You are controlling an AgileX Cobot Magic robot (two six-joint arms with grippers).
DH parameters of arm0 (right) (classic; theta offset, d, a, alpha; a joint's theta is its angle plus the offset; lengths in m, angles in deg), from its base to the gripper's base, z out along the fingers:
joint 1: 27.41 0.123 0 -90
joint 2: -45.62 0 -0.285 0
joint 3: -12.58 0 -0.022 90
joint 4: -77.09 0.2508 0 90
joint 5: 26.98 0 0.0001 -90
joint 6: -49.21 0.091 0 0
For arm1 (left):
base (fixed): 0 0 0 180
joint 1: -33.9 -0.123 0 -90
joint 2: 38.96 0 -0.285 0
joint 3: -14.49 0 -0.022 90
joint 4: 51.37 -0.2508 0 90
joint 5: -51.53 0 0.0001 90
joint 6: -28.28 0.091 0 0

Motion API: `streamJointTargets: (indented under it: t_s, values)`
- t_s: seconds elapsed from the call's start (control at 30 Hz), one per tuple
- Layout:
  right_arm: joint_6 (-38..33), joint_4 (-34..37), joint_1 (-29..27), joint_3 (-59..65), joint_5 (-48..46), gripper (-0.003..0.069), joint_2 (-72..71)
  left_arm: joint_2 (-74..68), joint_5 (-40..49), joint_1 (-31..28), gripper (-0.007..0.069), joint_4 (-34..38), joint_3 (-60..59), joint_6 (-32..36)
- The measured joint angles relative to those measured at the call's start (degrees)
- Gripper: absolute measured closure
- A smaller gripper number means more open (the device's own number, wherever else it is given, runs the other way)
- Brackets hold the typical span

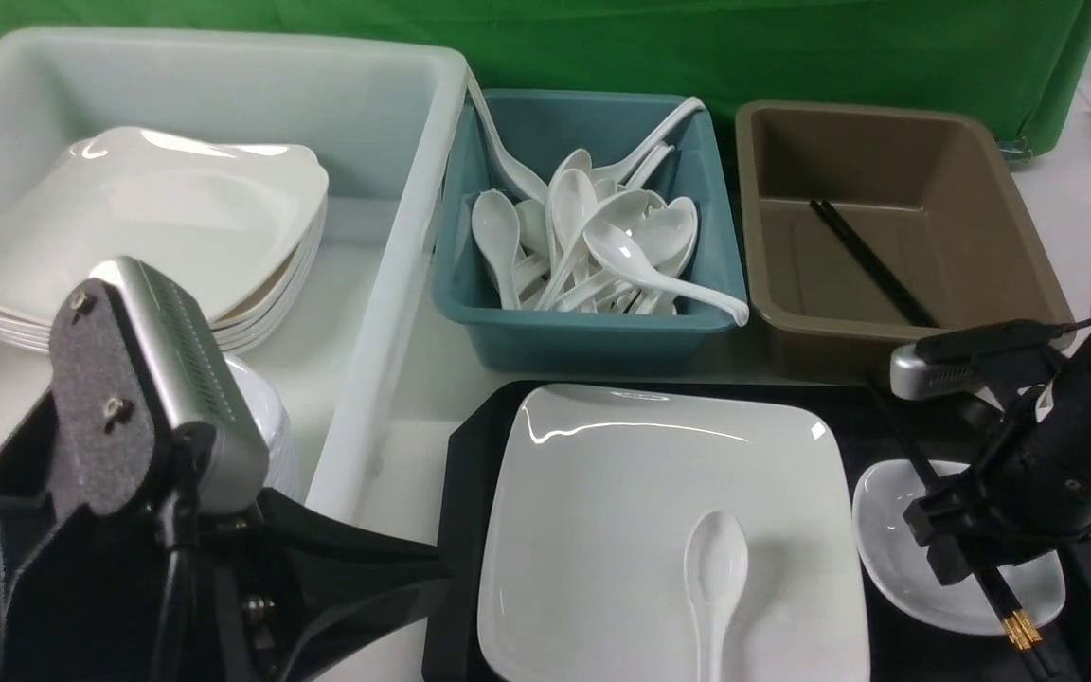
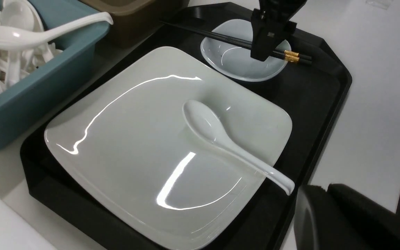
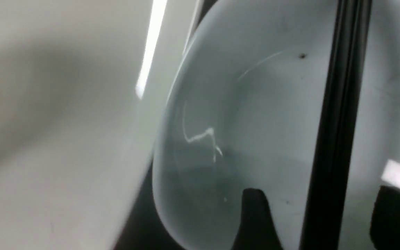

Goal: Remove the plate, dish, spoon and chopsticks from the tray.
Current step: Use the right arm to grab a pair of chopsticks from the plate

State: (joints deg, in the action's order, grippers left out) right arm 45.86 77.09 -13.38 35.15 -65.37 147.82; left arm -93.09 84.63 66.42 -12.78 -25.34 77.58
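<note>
The tray (image 2: 311, 100) is the biggest thing here. It is black and bumpy and sits on the white worktop (image 2: 377, 104). All four things to clear are on it. Behind the tray's right end stands a brown bin (image 1: 962, 161) with one black pair of sticks inside.

The plate (image 2: 134, 139) fills the left and middle of the tray. It looks heavy, hard and very shiny, so I think it can slip and could break. Its raised edge is the best place to pinch.

The dish (image 2: 241, 66) sits on the tray's right side, apart from the plate. It looks light but slippery too. Pinch its rim.

The spoon (image 2: 203, 119) lies in the plate with its handle poking over the plate's near edge. I think the thick handle is the spot to grab.

The chopsticks (image 2: 292, 55) lie across the top of the dish. They look thin, stiff and light, and may roll apart, so grab both together near the middle.

The right gripper (image 3: 321, 222) is low over the dish. Its jaws are open, one on each side of the chopsticks, not squeezing them. The left gripper (image 2: 326, 189) is pinched shut on nothing, held high just off the tray's left edge.
</note>
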Motion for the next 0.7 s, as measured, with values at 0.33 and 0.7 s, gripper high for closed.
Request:
streamJointTargets:
  t_s: [0.33,0.7]
  values:
    - [-1.8,0.0,0.0,-0.1,1.3,0.0351,3.7,0.0,0.0,0.0,0.0608,0.0,0.0,0.0]
    - [-7.8,0.0,0.8,-0.5,-7.2,0.0517,-2.7,0.0,-0.5,0.0,0.0608,-0.1,0.0,1.0]
